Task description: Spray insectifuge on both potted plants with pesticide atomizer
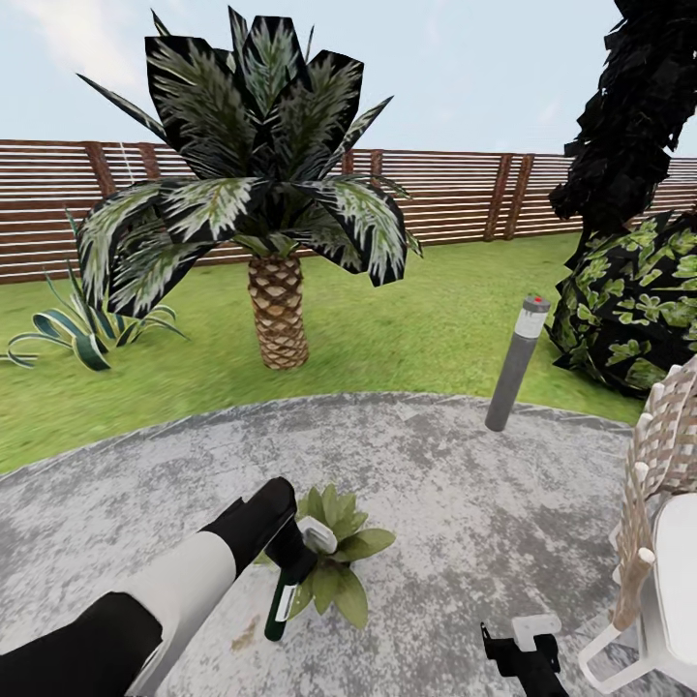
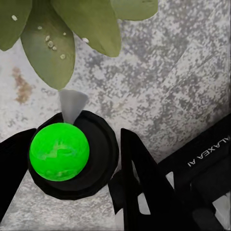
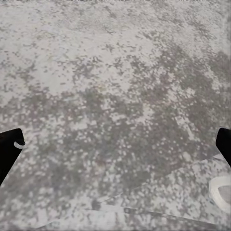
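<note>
1. My left hand (image 1: 290, 566) is clamped on the pesticide atomizer (image 1: 281, 605), at 7 o'clock of the potted plant (image 1: 334, 561).
2. My right hand (image 1: 523, 651) seems spread open over the patio (image 1: 455, 484), holding nothing.

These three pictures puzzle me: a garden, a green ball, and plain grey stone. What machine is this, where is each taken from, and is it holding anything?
It is a simulated two-armed robot on wheels, steered by a person. The big picture comes from a camera on its head, looking down over a round paved patio with lawn, a palm and a wooden fence behind. The other two come from cameras at each wrist. The left gripper is shut on the pesticide atomizer, a dark green sprayer, right beside a potted plant. Its wrist camera sees the sprayer's bright green top and the plant's speckled leaves. The right gripper is open and holds nothing, over bare paving.
</note>
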